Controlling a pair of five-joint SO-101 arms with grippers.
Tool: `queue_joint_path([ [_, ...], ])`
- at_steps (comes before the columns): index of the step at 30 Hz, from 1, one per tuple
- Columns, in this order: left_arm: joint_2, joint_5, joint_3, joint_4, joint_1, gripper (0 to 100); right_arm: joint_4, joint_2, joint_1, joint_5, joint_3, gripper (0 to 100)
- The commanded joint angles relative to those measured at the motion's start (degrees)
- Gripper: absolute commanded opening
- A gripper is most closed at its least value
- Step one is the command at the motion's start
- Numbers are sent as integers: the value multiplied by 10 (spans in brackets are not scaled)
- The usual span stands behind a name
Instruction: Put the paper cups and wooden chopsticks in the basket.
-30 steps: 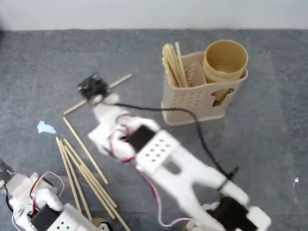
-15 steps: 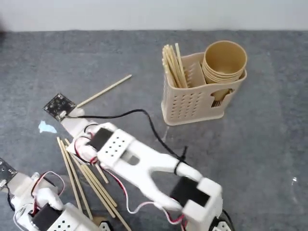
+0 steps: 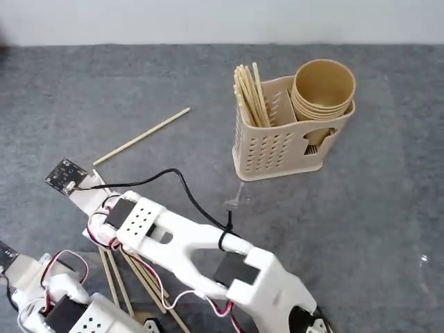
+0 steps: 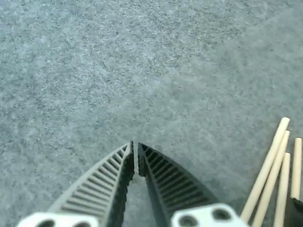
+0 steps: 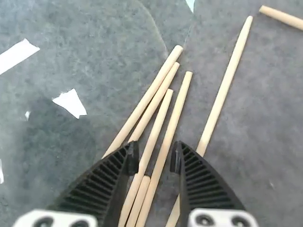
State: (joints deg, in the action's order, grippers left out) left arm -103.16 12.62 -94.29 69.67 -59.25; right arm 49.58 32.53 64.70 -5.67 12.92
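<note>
A beige basket (image 3: 277, 149) stands at the back right. It holds a stack of paper cups (image 3: 323, 90) and a bunch of wooden chopsticks (image 3: 248, 94). One chopstick (image 3: 142, 136) lies alone on the grey mat. Several more chopsticks (image 3: 135, 274) lie at the front left, partly under the right arm (image 3: 180, 236). My right gripper (image 5: 154, 153) is open just above that pile of chopsticks (image 5: 156, 111), with two of them passing between its fingers. My left gripper (image 4: 135, 149) is shut over bare mat, with chopstick ends (image 4: 272, 172) off to one side.
White tape scraps (image 5: 71, 101) lie on the mat beside the pile. A black cable (image 3: 187, 191) runs along the right arm. The left arm's gripper end sits at the front left corner. Grey mat lies open between the lone chopstick and the basket.
The right arm swung left and toward the front, away from the lone chopstick, and now sits over the chopstick pile. The left arm stayed put.
</note>
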Motion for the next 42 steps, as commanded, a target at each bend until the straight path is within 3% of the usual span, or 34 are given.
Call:
queue_joint_path([
  [1,-6,-4,4,-13,-4,13,3,15,3,0,49,122],
  [16,-6,-4,4,-13,-4,13,6,99,-11,45,68,120],
  [21,-6,-4,4,-13,-3,13,63,104,-28,45,87,2],
  [31,-6,-4,3,-13,-2,13,184,99,-54,45,168,9],
  [42,-6,-4,3,-13,0,13,362,98,-75,45,378,8],
])
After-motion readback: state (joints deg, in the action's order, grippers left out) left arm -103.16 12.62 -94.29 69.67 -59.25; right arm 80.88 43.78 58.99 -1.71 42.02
